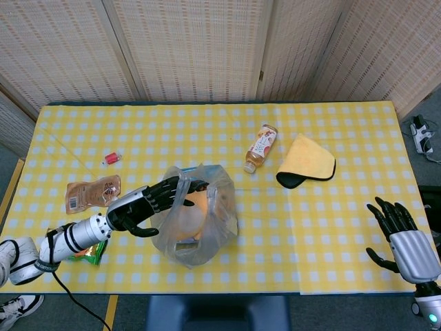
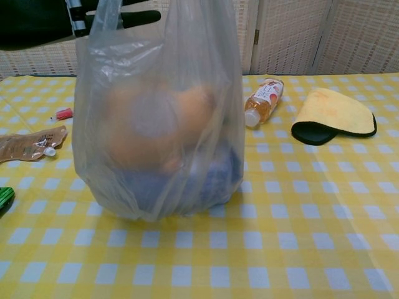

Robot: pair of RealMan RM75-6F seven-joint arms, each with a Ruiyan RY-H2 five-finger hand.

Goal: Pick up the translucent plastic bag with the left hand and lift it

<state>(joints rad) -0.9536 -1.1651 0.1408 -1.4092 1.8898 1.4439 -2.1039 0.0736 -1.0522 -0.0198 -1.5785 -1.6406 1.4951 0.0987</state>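
The translucent plastic bag (image 1: pixel 200 224) stands on the yellow checked table (image 1: pixel 331 221), with orange and blue items blurred inside it. It fills the middle of the chest view (image 2: pixel 162 124). My left hand (image 1: pixel 148 201) comes in from the left at the bag's top. Its dark fingers (image 1: pixel 180 187) stretch out, spread, across the bag's mouth beside the left handle. In the chest view the fingers (image 2: pixel 134 17) pass behind the handle loop near the top edge. I cannot see them closed on the plastic. My right hand (image 1: pixel 403 238) hovers open at the table's right front corner.
A drink bottle (image 1: pixel 260 147) lies behind the bag to the right, and a yellow cloth (image 1: pixel 308 160) lies beyond it. Left of the bag are a brown pouch (image 1: pixel 91 193), a small red item (image 1: pixel 111 158) and a green packet (image 1: pixel 89 254) under my left forearm.
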